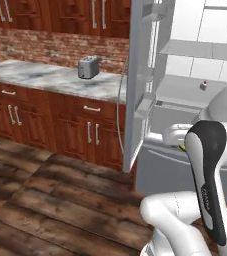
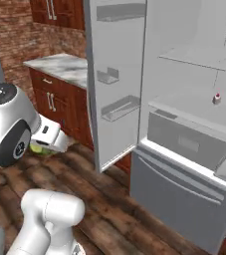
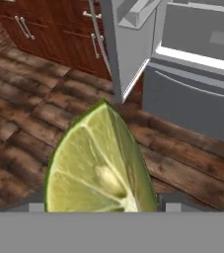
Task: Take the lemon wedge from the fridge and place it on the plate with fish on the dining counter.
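The pincer [image 3: 98, 205] is clamped on the lemon wedge [image 3: 96, 163], held over the wood floor [image 3: 29, 113] just outside the open fridge [image 3: 202, 74].

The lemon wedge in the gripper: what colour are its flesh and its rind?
Yellow-green flesh, darker green rind on the lemon wedge; clearest in the hand view.

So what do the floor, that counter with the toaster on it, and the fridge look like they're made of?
The floor looks like dark wood planks with visible grain and seams. The counter seems to be polished marble or an imitation, grey-white and mottled. The fridge looks like matte grey metal outside, with smooth grey glass-looking shelves inside.
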### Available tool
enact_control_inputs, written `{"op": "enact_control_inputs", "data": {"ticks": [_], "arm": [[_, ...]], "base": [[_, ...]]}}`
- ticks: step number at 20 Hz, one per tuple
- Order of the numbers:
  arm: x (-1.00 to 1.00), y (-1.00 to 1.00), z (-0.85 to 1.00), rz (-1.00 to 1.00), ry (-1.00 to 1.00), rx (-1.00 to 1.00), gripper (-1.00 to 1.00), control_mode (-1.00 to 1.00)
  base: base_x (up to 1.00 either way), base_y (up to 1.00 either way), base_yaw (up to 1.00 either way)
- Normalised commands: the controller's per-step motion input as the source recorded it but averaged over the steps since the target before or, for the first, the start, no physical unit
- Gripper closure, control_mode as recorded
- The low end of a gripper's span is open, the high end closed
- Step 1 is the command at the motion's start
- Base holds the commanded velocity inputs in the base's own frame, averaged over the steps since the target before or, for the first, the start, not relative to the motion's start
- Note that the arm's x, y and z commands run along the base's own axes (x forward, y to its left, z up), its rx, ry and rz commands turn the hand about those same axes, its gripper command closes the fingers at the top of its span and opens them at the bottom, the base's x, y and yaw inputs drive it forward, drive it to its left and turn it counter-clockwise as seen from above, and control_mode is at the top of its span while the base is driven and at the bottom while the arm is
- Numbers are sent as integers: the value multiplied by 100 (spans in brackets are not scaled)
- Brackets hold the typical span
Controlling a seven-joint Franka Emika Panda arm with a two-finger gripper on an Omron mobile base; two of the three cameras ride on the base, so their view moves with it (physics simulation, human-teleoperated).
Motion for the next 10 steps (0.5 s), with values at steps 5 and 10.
{"op": "enact_control_inputs", "data": {"ticks": [5,10], "arm": [[0,0,0,0,0,0,100,100],[0,0,0,0,0,0,100,100]], "base": [[-63,0,80],[-51,0,85]]}}
